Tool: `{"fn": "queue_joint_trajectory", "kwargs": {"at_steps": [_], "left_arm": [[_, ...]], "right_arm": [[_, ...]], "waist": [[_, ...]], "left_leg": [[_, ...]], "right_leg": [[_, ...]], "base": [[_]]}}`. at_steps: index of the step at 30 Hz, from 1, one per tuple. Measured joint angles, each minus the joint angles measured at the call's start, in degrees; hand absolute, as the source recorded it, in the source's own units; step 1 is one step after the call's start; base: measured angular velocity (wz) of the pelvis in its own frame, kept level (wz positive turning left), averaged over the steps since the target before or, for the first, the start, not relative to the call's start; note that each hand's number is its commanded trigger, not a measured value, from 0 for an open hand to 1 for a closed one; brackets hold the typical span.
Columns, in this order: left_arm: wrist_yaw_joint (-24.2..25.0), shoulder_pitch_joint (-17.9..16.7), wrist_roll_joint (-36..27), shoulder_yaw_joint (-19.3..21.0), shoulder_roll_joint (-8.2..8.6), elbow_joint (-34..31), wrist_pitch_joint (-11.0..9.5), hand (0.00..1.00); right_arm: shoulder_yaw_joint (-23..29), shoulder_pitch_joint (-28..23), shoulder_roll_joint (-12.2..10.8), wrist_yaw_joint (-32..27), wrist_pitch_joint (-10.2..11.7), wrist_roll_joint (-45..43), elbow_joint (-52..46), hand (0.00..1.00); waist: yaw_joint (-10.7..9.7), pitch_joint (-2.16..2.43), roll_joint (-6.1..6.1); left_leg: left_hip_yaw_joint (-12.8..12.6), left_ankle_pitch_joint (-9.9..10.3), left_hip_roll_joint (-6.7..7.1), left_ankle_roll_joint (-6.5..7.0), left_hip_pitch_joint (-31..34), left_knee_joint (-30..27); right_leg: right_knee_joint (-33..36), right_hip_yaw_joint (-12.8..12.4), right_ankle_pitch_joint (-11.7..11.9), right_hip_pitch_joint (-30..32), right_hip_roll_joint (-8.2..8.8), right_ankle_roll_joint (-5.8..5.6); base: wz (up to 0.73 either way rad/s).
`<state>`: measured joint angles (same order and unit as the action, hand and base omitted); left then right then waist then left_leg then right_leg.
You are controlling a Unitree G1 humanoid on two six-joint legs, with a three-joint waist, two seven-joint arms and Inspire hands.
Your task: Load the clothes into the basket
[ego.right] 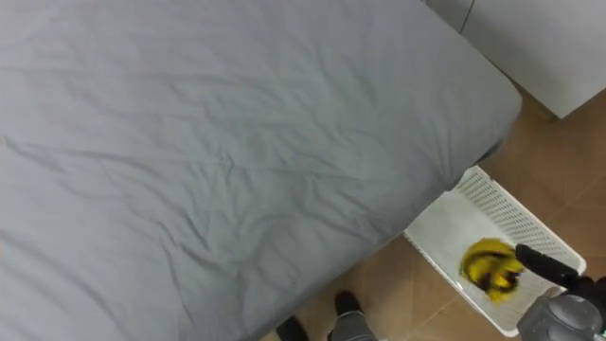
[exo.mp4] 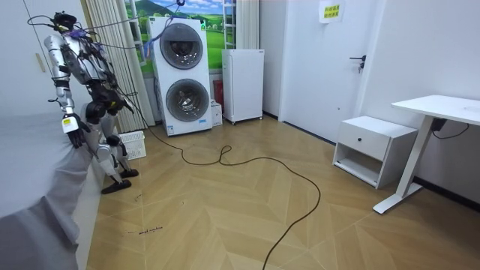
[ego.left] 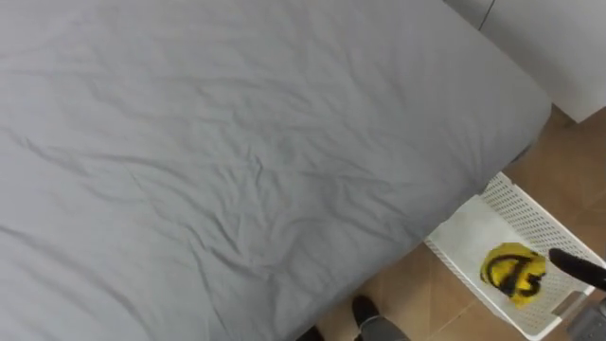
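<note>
A white slatted basket stands on the wood floor by the bed's corner, at my lower right. Inside it lies a crumpled yellow garment with dark marks, on something smooth and white. My right hand reaches in from the right with dark straight fingers just beside the yellow garment and nothing held in them. In the room view I stand at the bed's edge, with the basket on the floor behind my legs. My left hand hangs over the grey sheet there.
The bed, under a wrinkled grey sheet, takes up most of the eye views. A white cabinet stands past its far corner. Stacked washing machines, a white fridge and a cable across the floor show in the room view.
</note>
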<state>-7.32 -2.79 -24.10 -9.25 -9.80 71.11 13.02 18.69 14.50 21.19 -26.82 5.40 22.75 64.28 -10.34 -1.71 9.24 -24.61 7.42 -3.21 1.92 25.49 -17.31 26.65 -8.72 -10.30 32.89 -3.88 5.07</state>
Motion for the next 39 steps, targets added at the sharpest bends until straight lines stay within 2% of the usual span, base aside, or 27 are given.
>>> {"fn": "queue_joint_trajectory", "kwargs": {"at_steps": [7,10,15,18,22,24,26,28,29,31,34,36,37,39], "left_arm": [[0.03,-0.07,-0.02,-0.03,-0.03,0.0,-0.46,0.0],[0.19,-0.61,-0.08,-0.03,-0.03,-0.01,-1.51,0.0],[0.2,-1.59,-0.05,0.13,-0.05,-0.12,-2.19,0.0],[0.15,-2.52,-0.06,0.95,-0.48,-1.25,-2.22,0.0],[-0.49,-4.11,0.43,1.77,-1.03,-3.0,-2.27,0.0],[-0.79,-4.61,2.88,2.52,-1.44,-3.82,-2.33,0.0],[-1.25,-5.58,6.42,2.55,-1.93,-5.42,-2.51,0.0],[-2.44,-5.96,8.2,2.54,-2.08,-6.21,-2.65,0.0],[-3.38,-5.95,9.36,2.51,-2.07,-6.39,-2.65,0.0],[-4.36,-5.89,12.35,2.73,-2.06,-6.47,-2.79,0.0],[-6.26,-5.87,15.84,4.59,-1.96,-6.83,-3.41,0.0],[-7.14,-5.9,15.99,4.82,-1.88,-6.81,-4.01,0.0],[-7.79,-6.0,15.99,4.83,-1.73,-6.76,-4.52,0.0],[-8.59,-5.99,16.4,5.05,-1.36,-6.78,-5.03,0.0]], "right_arm": [[-0.07,-0.08,0.0,0.0,1.11,0.01,0.01,0.0],[-0.08,-0.13,0.0,0.01,1.15,0.02,0.08,0.0],[-0.11,-1.96,-0.01,0.24,1.48,0.76,0.04,0.0],[-0.45,-5.06,-0.06,0.32,2.34,3.92,-0.16,0.0],[-2.56,-8.6,-1.23,0.82,2.42,4.52,-0.31,0.0],[-3.56,-10.13,-2.21,2.09,2.43,4.78,-1.18,0.0],[-6.18,-12.99,-4.15,2.74,2.49,5.83,-3.88,0.0],[-7.45,-14.23,-6.49,3.97,2.48,4.84,-4.62,0.0],[-9.62,-14.75,-7.66,4.75,2.35,4.35,-4.49,0.0],[-13.04,-15.09,-9.14,6.38,1.72,3.81,-4.25,0.0],[-15.14,-15.08,-11.79,8.66,0.82,1.63,-3.84,0.0],[-14.96,-15.59,-11.72,9.15,0.79,1.53,-1.84,0.0],[-15.1,-16.85,-11.48,10.1,0.77,1.14,-1.72,0.0],[-15.55,-18.23,-11.35,11.01,0.77,-0.32,-1.54,0.0]], "waist": [[0.02,0.0,0.01],[0.12,-0.02,-0.03],[0.12,-0.21,-0.36],[0.11,-0.27,-0.87],[0.07,-0.2,-2.53],[1.1,-0.12,-3.62],[1.65,0.18,-4.72],[1.73,0.49,-5.6],[2.1,0.69,-6.18],[3.18,0.93,-7.15],[3.74,0.95,-8.59],[4.52,1.05,-9.4],[5.07,1.26,-9.84],[6.0,1.24,-10.24]], "left_leg": [[0.32,0.0,-0.01,0.0,-0.11,0.02],[0.48,0.0,-0.02,0.0,-0.24,0.01],[1.29,-0.04,-0.05,-0.08,-3.08,0.83],[2.15,-0.1,0.04,-0.16,-5.55,1.83],[5.0,-0.28,0.93,-0.45,-9.51,3.45],[6.14,-0.36,1.03,-0.57,-11.26,4.09],[7.7,-0.39,1.07,-0.62,-13.13,4.31],[8.85,-0.53,1.75,-0.82,-14.46,5.14],[10.07,-0.66,1.99,-1.02,-15.61,5.93],[10.91,-0.7,2.16,-1.09,-16.87,6.16],[11.46,-0.72,2.41,-1.12,-18.17,6.41],[12.41,-0.74,2.74,-1.16,-19.24,6.69],[12.71,-0.74,2.89,-1.15,-19.67,6.76],[13.23,-0.74,3.05,-1.15,-20.29,6.77]], "right_leg": [[0.08,0.15,-0.03,-0.11,0.0,0.02],[0.01,0.52,-0.05,-0.29,0.1,0.07],[-1.7,2.07,-0.3,-3.87,0.35,0.25],[-3.58,4.15,-0.68,-7.12,0.78,0.1],[-6.94,7.51,-0.97,-13.17,1.35,0.23],[-8.04,8.12,-1.02,-15.63,1.38,0.39],[-10.6,10.83,-0.69,-19.54,1.75,0.9],[-12.18,12.61,-0.69,-22.02,1.8,0.97],[-13.34,13.71,-0.67,-23.81,1.85,1.02],[-14.94,14.91,-0.61,-26.13,1.91,1.11],[-16.51,16.92,-0.56,-28.88,1.99,1.2],[-17.51,17.64,-0.56,-30.67,2.04,1.22],[-18.05,17.62,-0.56,-31.45,2.03,1.22],[-18.09,18.45,-0.69,-32.24,2.25,1.27]], "base": [[0.0],[0.02],[0.11],[0.33],[0.4],[0.36],[0.54],[0.68],[0.57],[0.42],[0.41],[0.32],[0.15],[0.13]]}}
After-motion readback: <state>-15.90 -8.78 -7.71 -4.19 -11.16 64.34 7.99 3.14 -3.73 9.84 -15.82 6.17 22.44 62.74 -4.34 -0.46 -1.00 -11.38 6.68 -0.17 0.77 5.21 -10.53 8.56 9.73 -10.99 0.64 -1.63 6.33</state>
